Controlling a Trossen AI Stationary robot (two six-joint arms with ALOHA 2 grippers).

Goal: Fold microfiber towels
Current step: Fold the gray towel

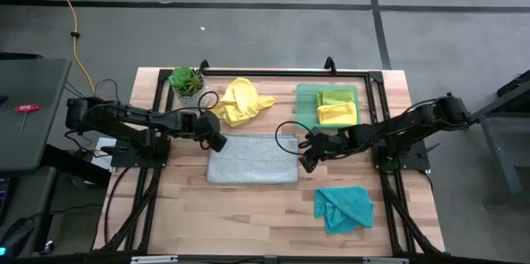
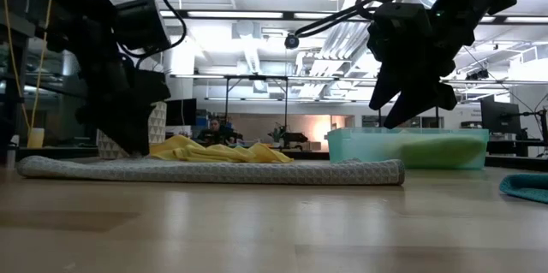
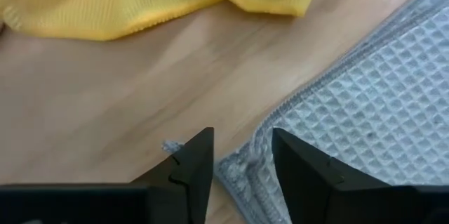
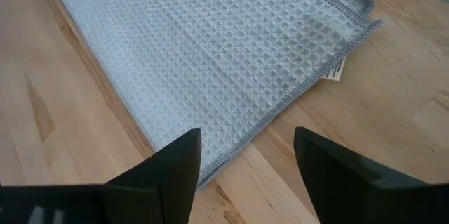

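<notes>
You had the grey towel (image 1: 252,158) lying folded once at the table's middle, your left gripper (image 3: 242,168) straddling its far-left corner with jaws narrowly parted, nothing pinched yet. Your right gripper (image 4: 245,164) hovered partly open over the far-right corner; next, I judge, both needed to pinch before the second fold.
</notes>
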